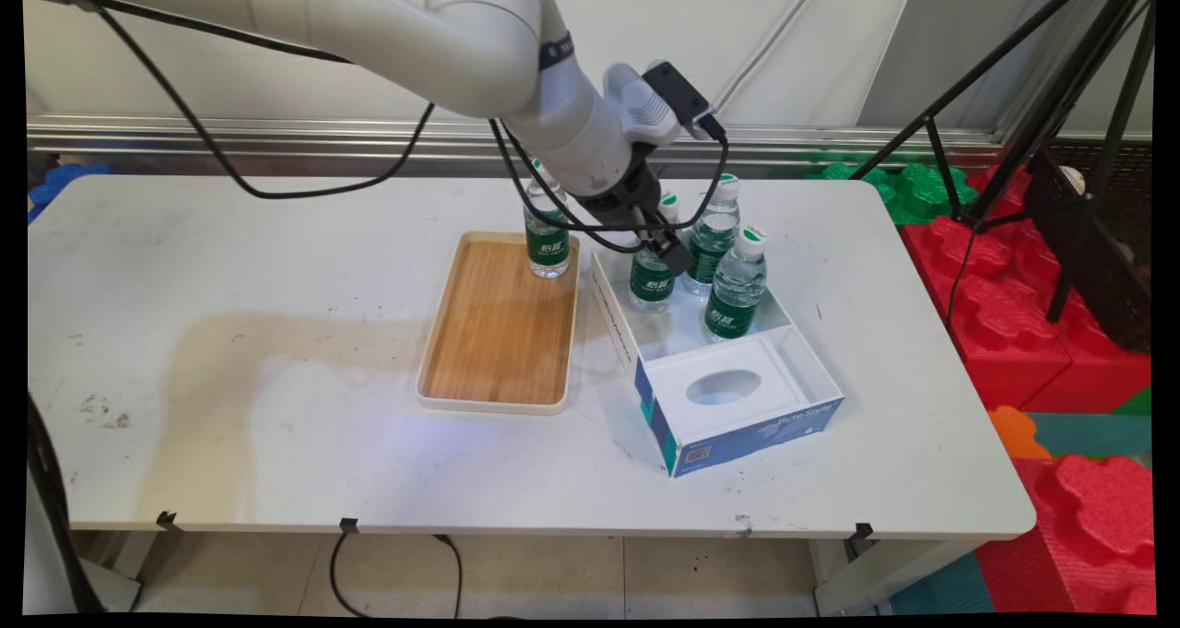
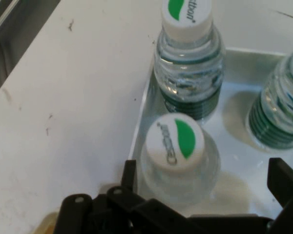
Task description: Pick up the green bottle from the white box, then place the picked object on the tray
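Right now the gripper (image 2: 205,183) hangs wide open over a small water bottle (image 2: 178,156) standing in the white box (image 1: 737,393), one finger at either side and holding nothing. Two more bottles stand close by in the box; a fourth stands on the wooden tray (image 1: 498,333). Full and smooth, this bottle likely slips; below the cap looks safest

White surface (image 1: 277,351), stained; pale wall (image 1: 784,47) behind; black tripod (image 1: 1060,84) and red foam blocks (image 1: 1023,324) at right; tiled floor (image 1: 553,573).
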Tool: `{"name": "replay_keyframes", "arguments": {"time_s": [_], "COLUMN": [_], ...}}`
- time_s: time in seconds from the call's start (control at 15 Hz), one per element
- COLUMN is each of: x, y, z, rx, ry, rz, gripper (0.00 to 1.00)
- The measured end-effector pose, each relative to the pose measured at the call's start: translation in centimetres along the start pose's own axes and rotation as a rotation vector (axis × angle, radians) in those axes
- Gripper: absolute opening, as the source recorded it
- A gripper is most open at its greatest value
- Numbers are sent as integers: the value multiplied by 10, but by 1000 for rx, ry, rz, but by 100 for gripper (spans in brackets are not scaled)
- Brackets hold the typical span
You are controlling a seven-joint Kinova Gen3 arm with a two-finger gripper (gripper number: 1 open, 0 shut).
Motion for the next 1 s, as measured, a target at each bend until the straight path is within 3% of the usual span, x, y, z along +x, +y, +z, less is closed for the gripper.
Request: {"name": "replay_keyframes", "arguments": {"time_s": [0.53, 0.6, 1.0], "x": [7, 7, 7], "y": [-7, -7, -9], "z": [39, 41, 40], "rx": [-3, -2, 9], "ry": [7, 7, 20], "rz": [-23, -26, -50], "gripper": [100, 0, 0]}}
